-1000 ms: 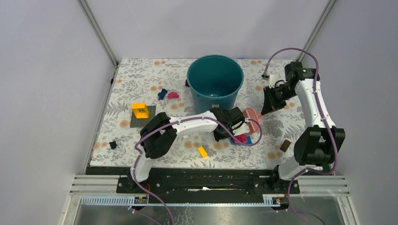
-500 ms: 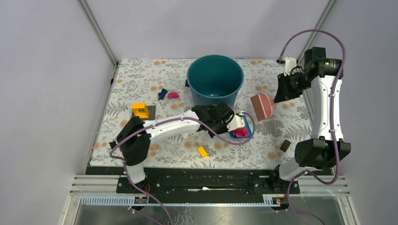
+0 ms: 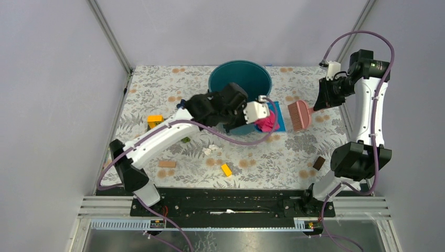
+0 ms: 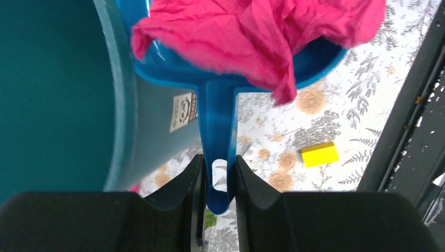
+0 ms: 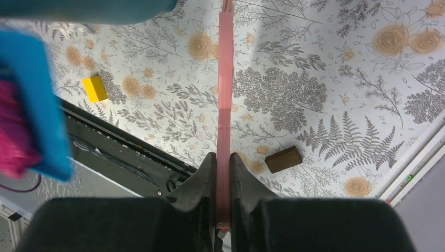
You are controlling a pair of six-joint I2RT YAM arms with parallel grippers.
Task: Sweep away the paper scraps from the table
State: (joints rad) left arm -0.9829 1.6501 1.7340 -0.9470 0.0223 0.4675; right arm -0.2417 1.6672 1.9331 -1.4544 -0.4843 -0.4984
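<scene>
My left gripper is shut on the handle of a blue dustpan and holds it raised beside the front right rim of the teal bucket. A magenta paper wad lies in the pan. In the left wrist view the fingers clamp the pan's handle, with the wad above. My right gripper is shut on the handle of a pink brush, held over the table. A green scrap and a white scrap lie under the left arm. A dark blue scrap peeks out behind it.
A yellow brick lies near the front edge. A yellow block sits on a grey plate at the left. A tan block is front left and a brown block front right. Frame posts stand at the back corners.
My left arm has lifted the dustpan with the magenta wad off the table, up and back to the bucket's front rim. My right arm has drawn the brush back to the right.
</scene>
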